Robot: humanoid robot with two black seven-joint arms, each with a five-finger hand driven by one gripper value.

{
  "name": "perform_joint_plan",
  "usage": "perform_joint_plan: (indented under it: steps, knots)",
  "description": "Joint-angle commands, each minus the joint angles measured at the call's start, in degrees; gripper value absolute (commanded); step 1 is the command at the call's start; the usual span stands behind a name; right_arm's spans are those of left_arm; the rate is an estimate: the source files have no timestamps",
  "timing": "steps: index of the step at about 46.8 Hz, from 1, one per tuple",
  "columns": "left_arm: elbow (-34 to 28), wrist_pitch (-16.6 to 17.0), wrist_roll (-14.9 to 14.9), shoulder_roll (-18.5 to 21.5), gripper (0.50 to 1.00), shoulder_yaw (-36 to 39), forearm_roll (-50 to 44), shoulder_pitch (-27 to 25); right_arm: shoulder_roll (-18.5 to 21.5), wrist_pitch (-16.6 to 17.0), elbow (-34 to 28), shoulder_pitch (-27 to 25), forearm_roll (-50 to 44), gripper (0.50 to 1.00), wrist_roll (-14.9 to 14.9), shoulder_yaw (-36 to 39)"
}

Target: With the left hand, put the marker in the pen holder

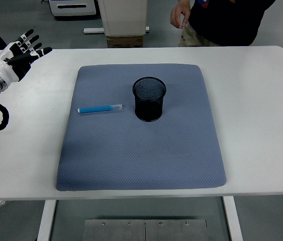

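Left arm enters at the upper left edge, black forearm with a silver wrist cuff. Left hand (19, 50) raised near the table's far left corner, white palm shell, black-and-white fingers (29, 36) spread and extended toward the right, holding nothing (thumb lowest, pointing right). Right arm does not show.
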Motion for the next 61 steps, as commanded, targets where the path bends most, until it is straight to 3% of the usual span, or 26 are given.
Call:
perform_joint_plan:
  steps: [1,30,51,61]
  knots:
    - [0.0,0.0,0.0,-0.1,1.0,0.0,0.0,0.0,0.0,0.0,0.0,0.0,0.0,1.0,0.0,0.0]
    - [0.0,-0.4,0.0,-0.2,1.0,-0.4,-1.7,0.7,0.0,0.0,0.0,0.0,0.0,1.0,0.0,0.1]
    - [0.0,-0.1,-0.9,-3.3,1.0,-0.4,-2.0,0.7,0.0,0.0,0.0,0.0,0.0,1.0,0.0,0.0]
    - [-0.2,0.4,0.1,-2.5,1.0,0.2,-0.4,-0.7,0.0,0.0,0.0,0.0,0.0,1.0,0.0,0.1]
